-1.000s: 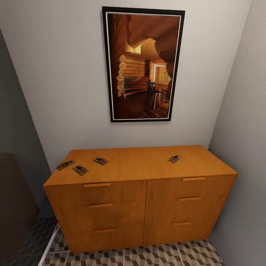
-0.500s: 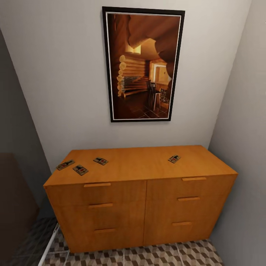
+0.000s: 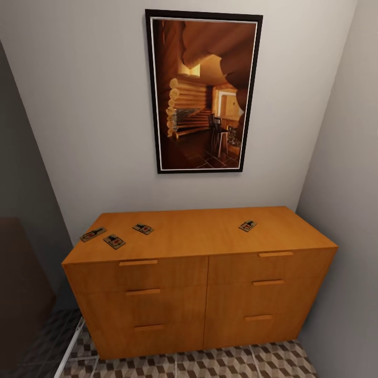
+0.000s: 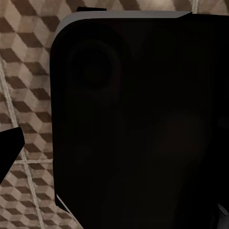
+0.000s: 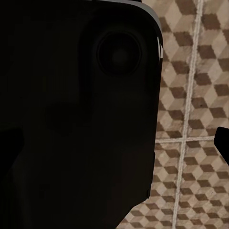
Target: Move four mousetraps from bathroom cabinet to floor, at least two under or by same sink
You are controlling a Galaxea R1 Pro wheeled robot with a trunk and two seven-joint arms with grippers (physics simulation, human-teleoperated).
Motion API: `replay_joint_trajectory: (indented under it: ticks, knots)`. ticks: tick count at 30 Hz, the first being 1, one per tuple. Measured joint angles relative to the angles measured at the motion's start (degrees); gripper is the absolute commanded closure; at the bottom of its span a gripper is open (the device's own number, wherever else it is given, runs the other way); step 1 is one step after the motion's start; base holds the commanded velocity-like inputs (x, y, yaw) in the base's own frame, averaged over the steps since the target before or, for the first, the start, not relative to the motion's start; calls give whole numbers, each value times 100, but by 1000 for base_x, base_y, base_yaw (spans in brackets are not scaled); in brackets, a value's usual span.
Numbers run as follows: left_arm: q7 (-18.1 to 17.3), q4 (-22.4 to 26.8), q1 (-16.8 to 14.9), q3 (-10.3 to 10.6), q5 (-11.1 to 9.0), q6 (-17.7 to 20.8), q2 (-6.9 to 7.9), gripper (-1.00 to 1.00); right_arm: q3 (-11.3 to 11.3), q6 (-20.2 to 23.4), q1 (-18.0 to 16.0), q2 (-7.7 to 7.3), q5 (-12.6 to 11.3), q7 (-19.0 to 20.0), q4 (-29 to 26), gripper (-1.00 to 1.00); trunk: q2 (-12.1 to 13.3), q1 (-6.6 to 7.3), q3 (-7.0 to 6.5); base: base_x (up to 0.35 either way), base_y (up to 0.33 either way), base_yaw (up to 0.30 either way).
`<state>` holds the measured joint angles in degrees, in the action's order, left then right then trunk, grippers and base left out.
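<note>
Four small flat brown mousetraps (image 3: 114,241) are seen untouched atop the orange-brown wooden cabinet (image 3: 205,294), none floored; jaw state cannot be told.

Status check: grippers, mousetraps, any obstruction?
Grippers: state unclear. Four mousetraps on cabinet top, three left, one right. None on bathroom floor. Nothing blocking.

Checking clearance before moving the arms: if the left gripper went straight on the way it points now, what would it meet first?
Probably the large dark body close in front of the left wrist camera; behind it lies the bathroom floor. Depth is unclear.
</note>
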<state>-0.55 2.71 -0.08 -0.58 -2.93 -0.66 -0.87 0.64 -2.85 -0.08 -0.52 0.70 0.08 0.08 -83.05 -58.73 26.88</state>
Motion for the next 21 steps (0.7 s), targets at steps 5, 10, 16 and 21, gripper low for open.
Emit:
replay_joint_trajectory:
  ticks: [5,10,16,21]
  knots:
    - [0,0,0,0,1,2,0,-100,1,8,0,0,6,0,0,-100,0,0,0,0,0,0]
    - [-1,0,0,7,4,2,0,-100,1,-2,0,-4,13,-3,0,-100,0,0,0,0,0,0]
    - [25,39,0,19,5,2,1,-100,1,-9,0,-7,11,-13,0,-100,0,0,0,0,0,0]
    - [38,278,-1,22,10,23,-9,-100,-1,6,0,-17,13,-7,-21,-100,0,0,-1,0,0,0]
